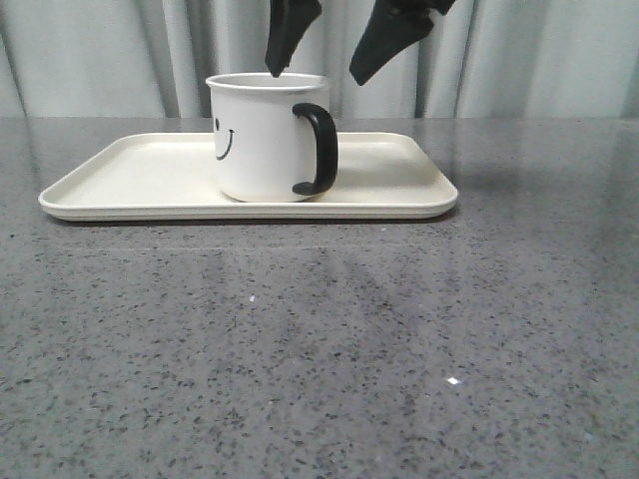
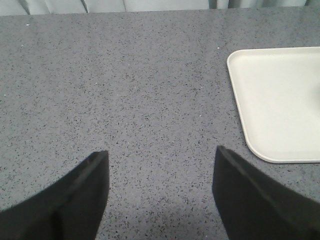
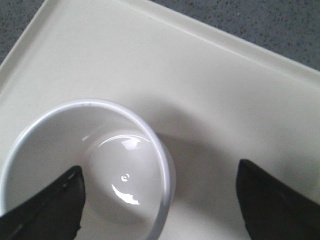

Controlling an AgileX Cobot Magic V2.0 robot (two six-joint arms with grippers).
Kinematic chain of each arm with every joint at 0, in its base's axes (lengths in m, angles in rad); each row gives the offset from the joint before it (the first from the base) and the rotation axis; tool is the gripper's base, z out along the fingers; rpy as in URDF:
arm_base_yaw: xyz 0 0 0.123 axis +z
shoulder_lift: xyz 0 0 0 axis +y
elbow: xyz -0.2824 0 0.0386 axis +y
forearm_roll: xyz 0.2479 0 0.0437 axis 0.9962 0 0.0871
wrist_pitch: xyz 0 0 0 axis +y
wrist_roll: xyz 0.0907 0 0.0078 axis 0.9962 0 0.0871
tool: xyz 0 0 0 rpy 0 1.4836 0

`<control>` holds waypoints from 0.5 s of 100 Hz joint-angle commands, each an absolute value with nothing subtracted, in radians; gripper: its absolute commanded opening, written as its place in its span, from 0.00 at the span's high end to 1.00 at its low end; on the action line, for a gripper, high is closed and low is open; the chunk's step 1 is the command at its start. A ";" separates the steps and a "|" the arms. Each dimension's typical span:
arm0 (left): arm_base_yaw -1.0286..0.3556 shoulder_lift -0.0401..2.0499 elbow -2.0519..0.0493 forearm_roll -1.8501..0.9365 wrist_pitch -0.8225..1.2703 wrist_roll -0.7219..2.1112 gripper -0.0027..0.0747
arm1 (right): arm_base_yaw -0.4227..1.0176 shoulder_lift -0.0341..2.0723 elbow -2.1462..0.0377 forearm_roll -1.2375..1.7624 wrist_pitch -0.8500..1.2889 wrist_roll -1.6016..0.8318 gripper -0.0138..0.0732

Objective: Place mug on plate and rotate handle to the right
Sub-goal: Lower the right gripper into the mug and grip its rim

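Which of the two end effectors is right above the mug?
The right end effector: its open fingers straddle the mug rim on the plate. The left end effector, also open, is over bare table.

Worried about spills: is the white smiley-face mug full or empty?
Empty. The right wrist view looks into the white smiley-face mug and shows its bare glossy bottom, with no liquid. It stands upright on the cream rectangular tray.

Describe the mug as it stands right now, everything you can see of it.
The mug is white and glossy, with a black smiley print and a black loop handle pointing right and slightly toward the camera. It stands upright and empty on the cream plate. The right gripper hangs open above its rim, not touching.
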State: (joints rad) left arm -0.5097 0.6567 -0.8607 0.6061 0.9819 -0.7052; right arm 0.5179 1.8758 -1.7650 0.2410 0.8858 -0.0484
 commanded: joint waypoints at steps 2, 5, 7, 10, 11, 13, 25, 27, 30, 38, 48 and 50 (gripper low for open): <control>-0.511 0.658 -0.885 0.646 0.936 -0.715 0.40 | 0.518 1.837 -1.799 0.240 0.851 -0.049 0.14; -0.511 0.658 -0.885 0.646 0.936 -0.715 0.40 | 0.518 1.840 -1.799 0.240 0.851 -0.049 0.14; -0.511 0.658 -0.885 0.646 0.936 -0.715 0.40 | 0.518 1.841 -1.799 0.240 0.851 -0.049 0.14; -0.511 0.658 -0.885 0.646 0.936 -0.715 0.40 | 0.518 1.843 -1.799 0.240 0.851 -0.049 0.16; -0.511 0.658 -0.885 0.646 0.936 -0.715 0.40 | 0.518 1.844 -1.799 0.240 0.851 -0.049 0.17; -0.511 0.658 -0.885 0.646 0.936 -0.715 0.40 | 0.518 1.846 -1.799 0.240 0.851 -0.049 0.19; -0.511 0.658 -0.885 0.646 0.936 -0.715 0.40 | 0.518 1.854 -1.799 0.240 0.851 -0.049 0.37; -0.511 0.658 -0.885 0.646 0.936 -0.715 0.40 | 0.518 1.854 -1.799 0.240 0.851 -0.049 0.40; -0.511 0.658 -0.885 0.646 0.936 -0.715 0.40 | 0.518 1.857 -1.799 0.240 0.851 -0.049 0.44; -0.511 0.658 -0.885 0.646 0.936 -0.715 0.40 | 0.518 1.863 -1.799 0.240 0.850 -0.049 0.55; -0.511 0.658 -0.885 0.646 0.936 -0.715 0.40 | 0.518 1.871 -1.799 0.240 0.850 -0.049 0.66; -0.511 0.658 -0.885 0.646 0.936 -0.715 0.40 | 0.518 1.874 -1.799 0.240 0.850 -0.049 0.68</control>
